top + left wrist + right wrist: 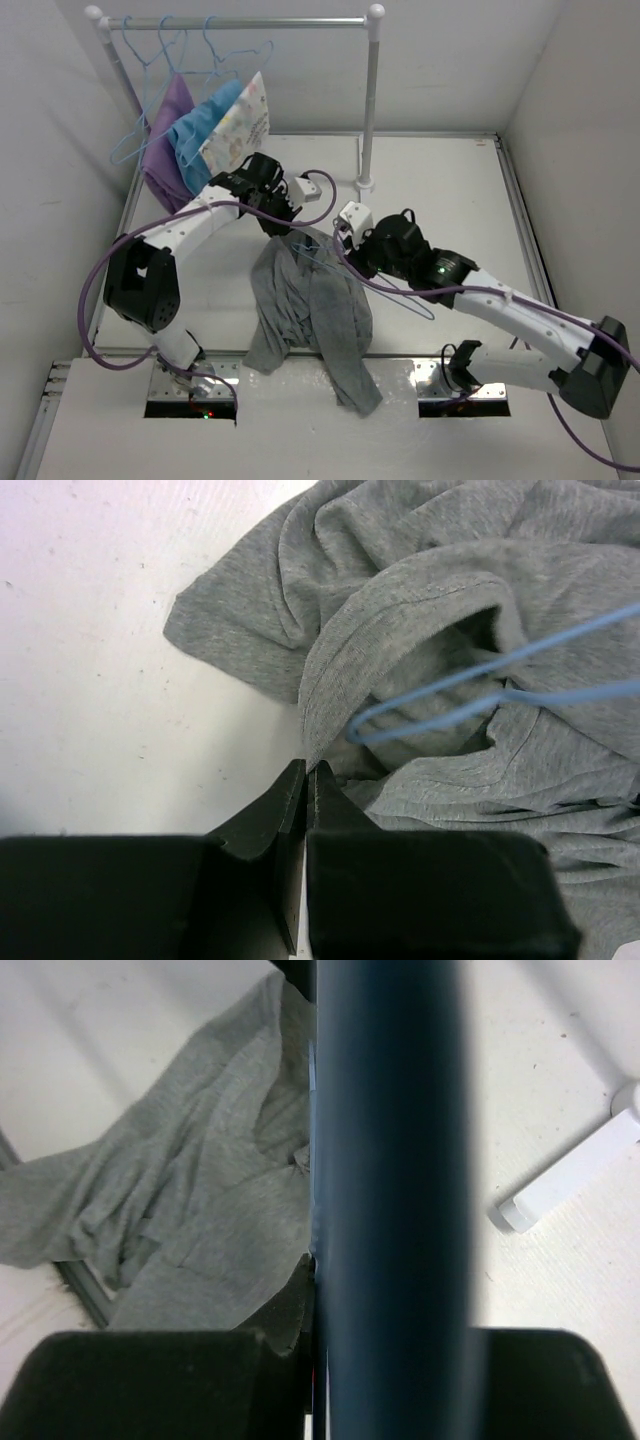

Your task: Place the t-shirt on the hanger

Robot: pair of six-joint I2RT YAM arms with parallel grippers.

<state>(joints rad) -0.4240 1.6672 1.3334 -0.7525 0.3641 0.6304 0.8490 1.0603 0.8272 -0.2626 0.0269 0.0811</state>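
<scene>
T-shirt: the t-shirt [305, 310] lies crumpled in the middle of the surface [450, 190], between the two arms. Its lower part trails toward the near edge.
Hanger: the hanger [580, 632] has one rounded wire end poked into the neck opening. The rest of it runs out across the cloth toward the right arm.
Left end effector: the left end effector [305, 772] is clenched, fingers pressed together right at the collar edge. It appears to pinch the neck trim.
Right end effector: the right end effector [340, 240] sits at the top of the shirt. It looks clenched on the hanger, with a thin blue wire running up between its fingers.
Done so far: by my reading, the collar is held open and the hanger has begun to enter through the neck.
Left to do: neither shoulder sits on the wire. The hanger needs to go fully inside and the shirt has to settle over both of its arms.
Left wrist view only: shows the wire tip inside the collar, which the overhead view shows only small.
Right wrist view only: partly blocked by a dark blurred bar. It shows the cloth and a white foot of the rack [370, 100].
Overhead view only: shows the whole layout, with a purple cloth [165, 150], a blue cloth [200, 135] and spare hangers [150, 60] on the rack.
</scene>
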